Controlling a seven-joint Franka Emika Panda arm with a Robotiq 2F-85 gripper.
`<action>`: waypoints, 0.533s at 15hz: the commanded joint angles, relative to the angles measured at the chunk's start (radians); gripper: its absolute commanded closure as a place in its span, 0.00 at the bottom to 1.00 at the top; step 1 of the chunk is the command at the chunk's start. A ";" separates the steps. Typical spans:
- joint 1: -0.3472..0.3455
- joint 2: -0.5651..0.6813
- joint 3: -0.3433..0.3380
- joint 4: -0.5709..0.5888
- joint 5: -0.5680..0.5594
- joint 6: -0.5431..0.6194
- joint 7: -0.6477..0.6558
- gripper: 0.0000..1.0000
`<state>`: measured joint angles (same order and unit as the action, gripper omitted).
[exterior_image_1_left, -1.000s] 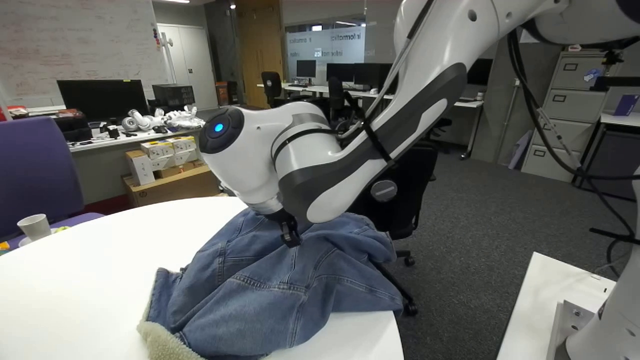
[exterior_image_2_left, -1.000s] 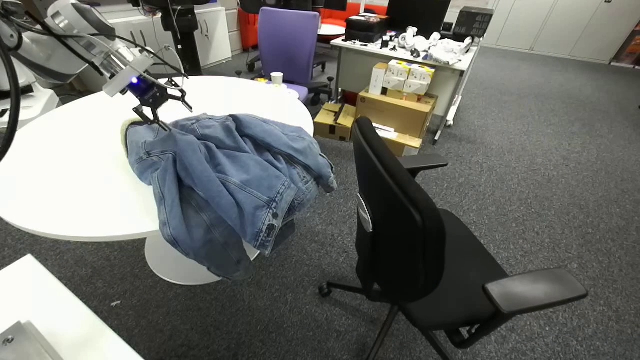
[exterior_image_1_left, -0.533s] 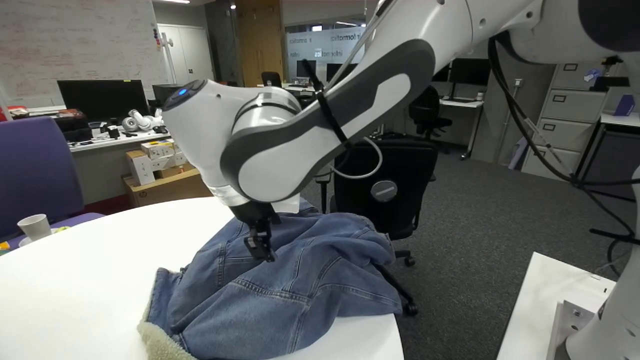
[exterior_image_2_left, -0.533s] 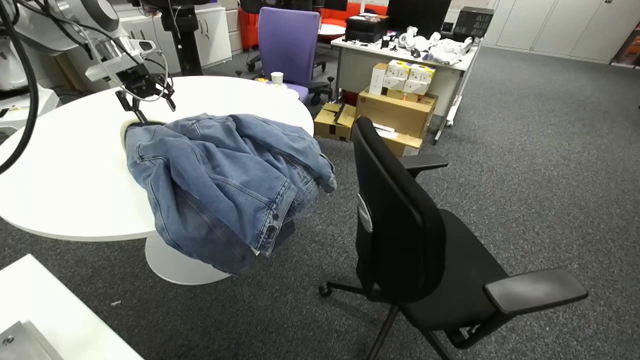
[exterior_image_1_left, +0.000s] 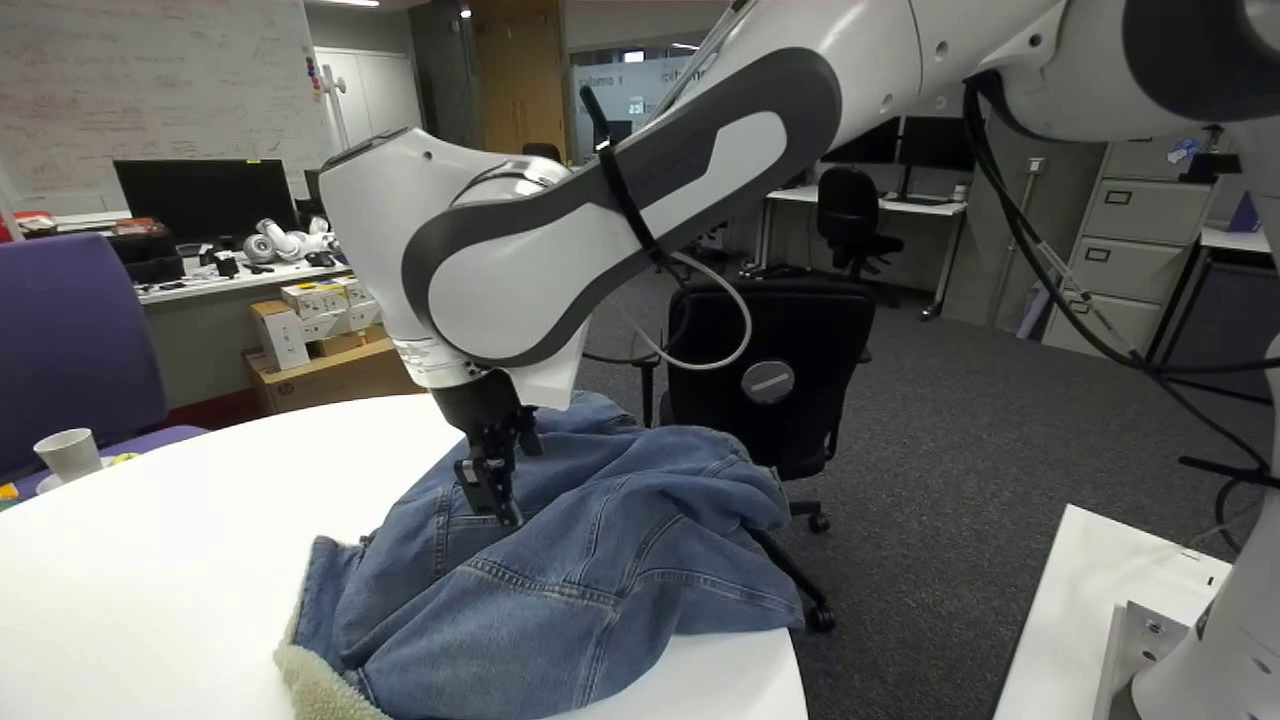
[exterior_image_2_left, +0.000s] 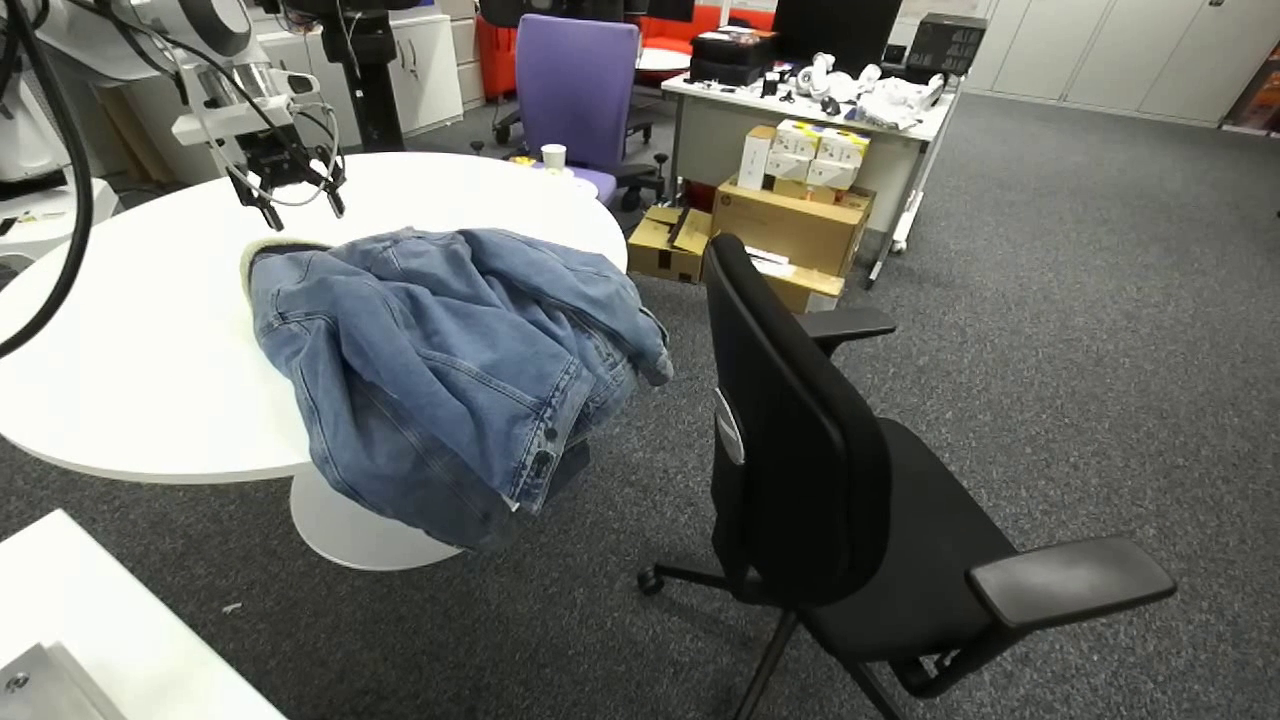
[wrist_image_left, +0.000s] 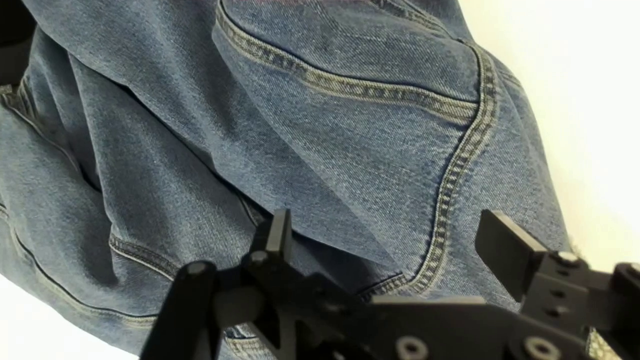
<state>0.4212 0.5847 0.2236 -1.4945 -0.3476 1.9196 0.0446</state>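
Blue denim jacket (exterior_image_2_left: 450, 340) with cream fleece trim (exterior_image_1_left: 320, 685) lies crumpled on a large round white table (exterior_image_2_left: 130, 370), part of it hanging over the edge. A white-and-grey robot arm (exterior_image_1_left: 690, 160) reaches over that table in both exterior views. In an exterior view, a black fabric office chair (exterior_image_2_left: 810, 440) stands near the hanging part of the jacket, and a high-backed purple upholstered chair (exterior_image_2_left: 575, 90) stands at the table's far side. The black two-fingered gripper (wrist_image_left: 384, 225) at the arm's end hangs just above the denim, apart from it, its dark fingers (wrist_image_left: 502, 255) spread wide; the wrist view shows stitched seams (wrist_image_left: 450, 179) running across the cloth. A white cup (exterior_image_2_left: 554, 156) shows by the table's far edge, in front of the purple chair. A dark round button (exterior_image_2_left: 550, 433) sits on the jacket's hanging band.
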 joint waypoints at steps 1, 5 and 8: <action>-0.008 -0.004 -0.006 -0.009 0.025 0.018 -0.038 0.00; -0.095 0.029 0.033 -0.014 0.160 0.194 -0.209 0.00; -0.132 0.090 0.065 0.033 0.254 0.275 -0.360 0.00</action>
<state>0.3430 0.6323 0.2340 -1.4989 -0.1738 2.1387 -0.1794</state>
